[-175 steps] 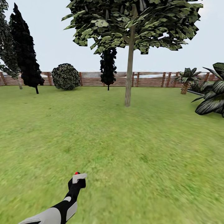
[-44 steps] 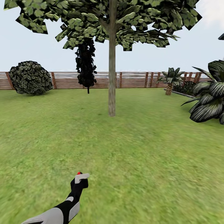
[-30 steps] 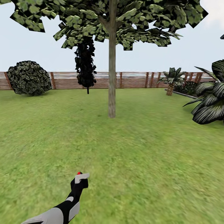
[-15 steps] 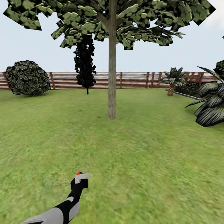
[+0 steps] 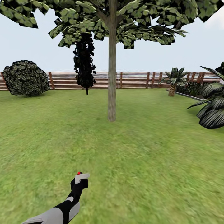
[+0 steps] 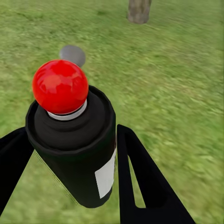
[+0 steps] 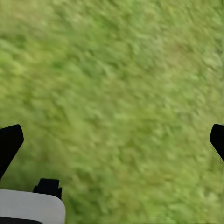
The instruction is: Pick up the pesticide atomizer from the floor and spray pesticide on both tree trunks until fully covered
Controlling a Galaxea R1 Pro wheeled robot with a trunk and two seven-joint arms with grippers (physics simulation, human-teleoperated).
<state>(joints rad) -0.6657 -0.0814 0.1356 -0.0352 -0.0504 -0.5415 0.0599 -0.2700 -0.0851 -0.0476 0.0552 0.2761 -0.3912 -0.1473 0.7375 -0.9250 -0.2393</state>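
Observation:
A broadleaf tree stands ahead in the head view, its grey-brown tree trunk [image 5: 112, 77] straight and bare under a green crown [image 5: 118, 21]. My left gripper [image 5: 80, 179] is held out low over the lawn, shut on the pesticide atomizer [image 5: 81, 176], whose red tip points toward the trunk. In the left wrist view the black atomizer [image 6: 77, 149] with its red nozzle [image 6: 60, 87] and white label sits between the black fingers [image 6: 140, 177], and the trunk's base [image 6: 139, 10] lies ahead. My right gripper [image 7: 112, 140] is open over bare grass.
A wooden slat fence [image 5: 137, 80] closes the back of the lawn. A round bush [image 5: 26, 77] sits at the far left, a dark conifer [image 5: 84, 65] behind the tree, and palm-like plants [image 5: 213, 107] at the right. Grass lies between me and the trunk.
The whole view has shifted: the tree has grown larger and moved to the centre as the robot turned and rolled closer. The left arm holds the atomizer in the same pose.

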